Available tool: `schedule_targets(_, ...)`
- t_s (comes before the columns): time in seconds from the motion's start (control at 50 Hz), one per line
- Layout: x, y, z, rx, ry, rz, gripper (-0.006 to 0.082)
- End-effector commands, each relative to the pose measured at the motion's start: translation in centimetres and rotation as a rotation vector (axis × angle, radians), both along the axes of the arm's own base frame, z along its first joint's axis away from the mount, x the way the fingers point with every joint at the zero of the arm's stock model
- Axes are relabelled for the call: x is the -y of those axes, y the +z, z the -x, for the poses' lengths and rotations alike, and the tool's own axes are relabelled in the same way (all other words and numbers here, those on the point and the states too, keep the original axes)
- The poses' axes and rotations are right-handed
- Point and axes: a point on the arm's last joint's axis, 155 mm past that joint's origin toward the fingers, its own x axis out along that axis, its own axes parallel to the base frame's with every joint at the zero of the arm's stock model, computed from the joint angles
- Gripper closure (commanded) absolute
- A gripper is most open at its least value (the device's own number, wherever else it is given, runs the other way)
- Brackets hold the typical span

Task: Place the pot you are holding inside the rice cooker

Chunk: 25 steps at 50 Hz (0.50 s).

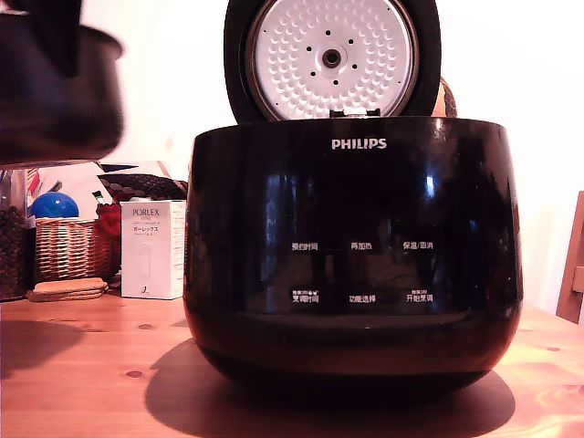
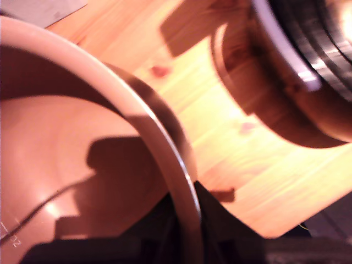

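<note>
The dark pot (image 1: pixel 55 96) hangs blurred in the air at the exterior view's upper left, above table level and well apart from the rice cooker (image 1: pixel 351 255). My gripper (image 1: pixel 66 41) comes down from above onto its rim. In the wrist view the gripper (image 2: pixel 187 223) is shut on the pot's pale flared rim (image 2: pixel 137 115), one finger inside and one outside. The glossy black PHILIPS cooker stands on the wooden table (image 1: pixel 91 365), its lid (image 1: pixel 331 57) raised and showing the white dimpled plate. The cooker's curved side (image 2: pixel 275 93) appears in the wrist view too.
At the exterior view's left rear stand a white PORLEX box (image 1: pixel 152 248), a wicker basket (image 1: pixel 66 248) with a blue ball (image 1: pixel 55 204), and a glass jar (image 1: pixel 11 239). A wooden chair edge (image 1: pixel 573 265) shows at the far right.
</note>
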Motion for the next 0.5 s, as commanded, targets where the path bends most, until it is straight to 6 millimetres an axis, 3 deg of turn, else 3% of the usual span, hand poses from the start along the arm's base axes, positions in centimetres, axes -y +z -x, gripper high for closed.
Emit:
schedule_targets(0.0,1.3,3.3,-0.2,0.102,-0.03,0.057,0.0791)
schedule_targets(0.28,6.1,6.0,2.3,0.148,-0.167,0.136,0.0791)
schedule_targets(0.48,9.2,6.8,4.9,0.138,-0.255,0.186,0.0791)
